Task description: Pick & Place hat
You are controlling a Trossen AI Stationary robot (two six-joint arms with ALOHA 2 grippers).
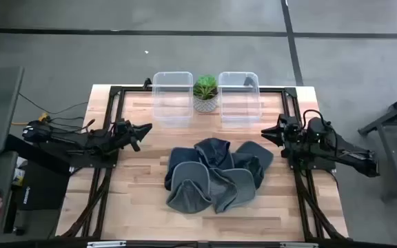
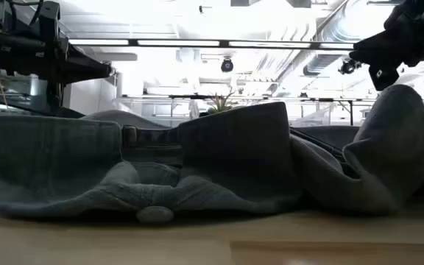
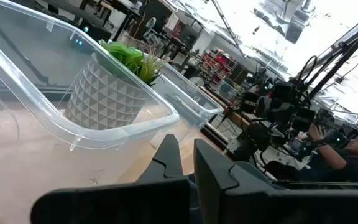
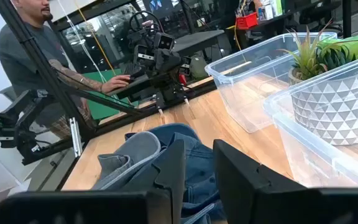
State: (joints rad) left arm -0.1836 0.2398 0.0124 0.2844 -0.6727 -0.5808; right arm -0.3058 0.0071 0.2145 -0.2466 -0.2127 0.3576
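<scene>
We see the wooden table spanning the scene, with the pile of denim hats heaped at its middle, lying between the two grippers and slightly nearer the table's front edge than either of them. The two clear plastic bins stand side by side at the far edge, beyond both grippers, with the small potted plant in its white faceted pot set between them. The left gripper hangs at the left side of the table, its tip pointing toward the hats and apart from them; in the left wrist view its fingers stand nearly together with only a narrow slit between them, holding nothing. The right gripper hangs at the right side, just beside the edge of the pile; in the right wrist view its fingers are slightly parted and empty, with the hats directly ahead of them.
</scene>
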